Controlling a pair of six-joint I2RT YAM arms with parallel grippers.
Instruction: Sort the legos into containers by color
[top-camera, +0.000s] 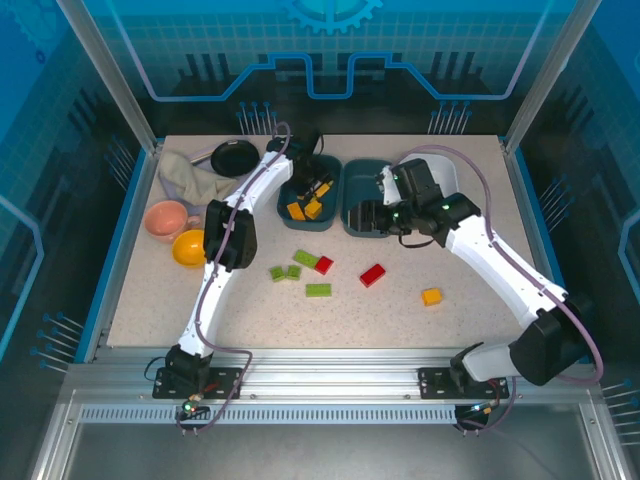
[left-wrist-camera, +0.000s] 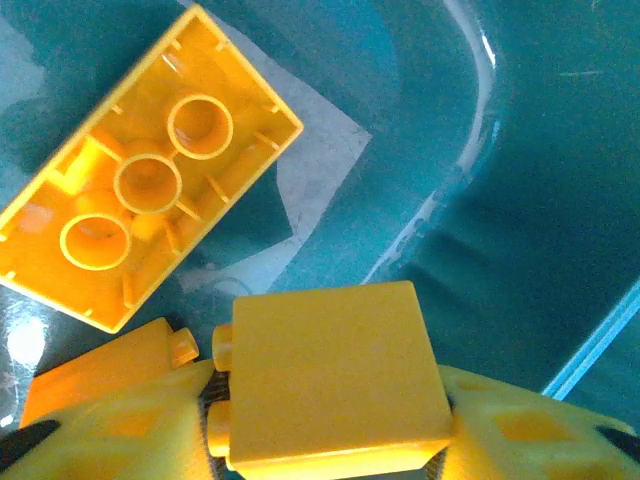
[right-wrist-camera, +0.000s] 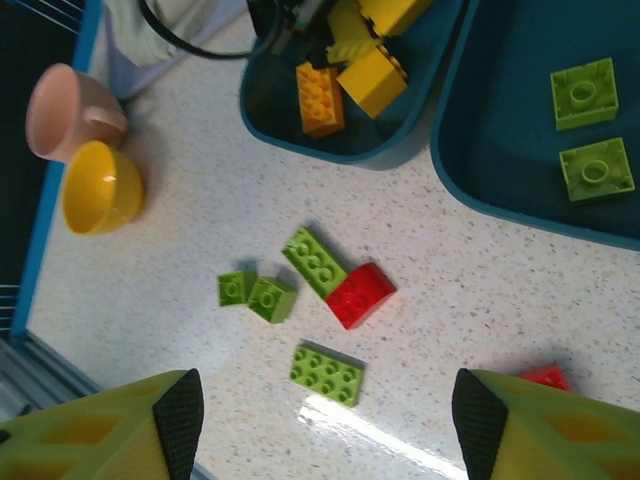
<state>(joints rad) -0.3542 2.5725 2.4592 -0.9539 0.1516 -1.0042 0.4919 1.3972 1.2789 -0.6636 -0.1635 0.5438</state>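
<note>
speckled table (top-camera: 150, 300): two teal trays (right-wrist-camera: 350, 155), loose legos (top-camera: 318, 290), pink cup (top-camera: 166, 219), yellow bowl (top-camera: 188, 248), cloth (top-camera: 190, 178), black pan (top-camera: 234, 157).

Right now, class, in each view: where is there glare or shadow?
Left wrist: white glare streaks the tray wall. Right wrist: a bright glare strip on the table beside a green lego, which casts a short shadow. Top view: even light, no strong glare on the table.

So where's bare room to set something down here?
Bare: near-left tabletop between the yellow bowl and the front edge; the far-right corner behind the right arm. Crowded: the middle, with loose green bricks and red bricks, and back-left around the pink cup.
</note>
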